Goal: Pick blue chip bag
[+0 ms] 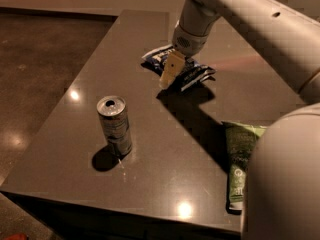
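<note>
The blue chip bag [196,72] lies crinkled on the dark table [165,174], toward the far middle. It is dark blue with white lettering and white ends. My gripper [169,73] hangs from the pale arm that reaches in from the upper right. It is low over the left half of the bag and covers the bag's middle. I cannot tell whether it touches the bag.
A silver drink can [115,126] stands upright at the front left of the table. A larger green chip bag [239,156] lies at the right, partly hidden by my arm's body [285,184]. The table's front and left edges drop to a brown floor [40,84].
</note>
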### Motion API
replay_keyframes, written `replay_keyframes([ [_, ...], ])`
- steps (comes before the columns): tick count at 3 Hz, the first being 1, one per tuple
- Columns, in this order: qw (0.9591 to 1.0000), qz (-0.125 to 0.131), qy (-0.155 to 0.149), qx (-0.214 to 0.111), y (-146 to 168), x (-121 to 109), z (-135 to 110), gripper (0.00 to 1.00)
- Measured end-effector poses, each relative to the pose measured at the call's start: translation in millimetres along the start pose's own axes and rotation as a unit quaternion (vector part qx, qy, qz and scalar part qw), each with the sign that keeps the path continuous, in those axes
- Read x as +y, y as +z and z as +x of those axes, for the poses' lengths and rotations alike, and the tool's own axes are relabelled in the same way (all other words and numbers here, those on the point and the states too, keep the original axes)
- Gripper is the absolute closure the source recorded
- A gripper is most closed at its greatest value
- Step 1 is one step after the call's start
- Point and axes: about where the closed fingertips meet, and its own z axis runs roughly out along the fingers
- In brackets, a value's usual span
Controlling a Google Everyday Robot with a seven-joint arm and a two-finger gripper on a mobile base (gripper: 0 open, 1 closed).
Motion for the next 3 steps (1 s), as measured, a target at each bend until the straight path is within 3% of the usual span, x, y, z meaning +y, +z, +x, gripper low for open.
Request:
replay_keyframes([
  [1, 0.9999, 0.008, 0.0, 0.013, 13.7, -9.4, -0.8, 0.0],
  [2, 0.9996, 0.015, 0.0, 0.026, 21.4, -18.4, 3.9, 0.17],
  [3, 0.9996, 0.012, -0.011, 0.023, 13.9, -21.3, 5.2, 0.48],
])
